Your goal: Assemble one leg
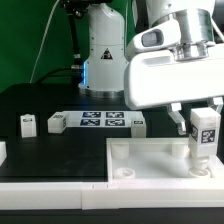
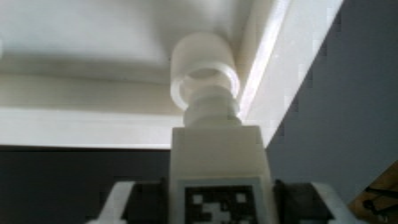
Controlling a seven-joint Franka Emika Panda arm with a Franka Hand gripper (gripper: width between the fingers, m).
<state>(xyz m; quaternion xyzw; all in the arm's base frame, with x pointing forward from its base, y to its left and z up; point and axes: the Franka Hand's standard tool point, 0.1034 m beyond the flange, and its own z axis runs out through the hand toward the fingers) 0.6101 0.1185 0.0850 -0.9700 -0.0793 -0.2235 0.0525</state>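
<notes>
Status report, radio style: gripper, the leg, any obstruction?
Gripper shut on the leg. Leg upright at the tray piece's corner socket; seating unclear. No obstruction seen.

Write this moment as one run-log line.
hand: shut on the leg | leg: upright, at a corner socket of the white tray piece | spare legs: lying beside the marker board

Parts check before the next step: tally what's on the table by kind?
Legs: 4, one leg held in the gripper
Tabletop tray: 1
Marker board: 1
White piece cut off at the exterior view's left edge, kind unclear: 1
Total: 7
</notes>
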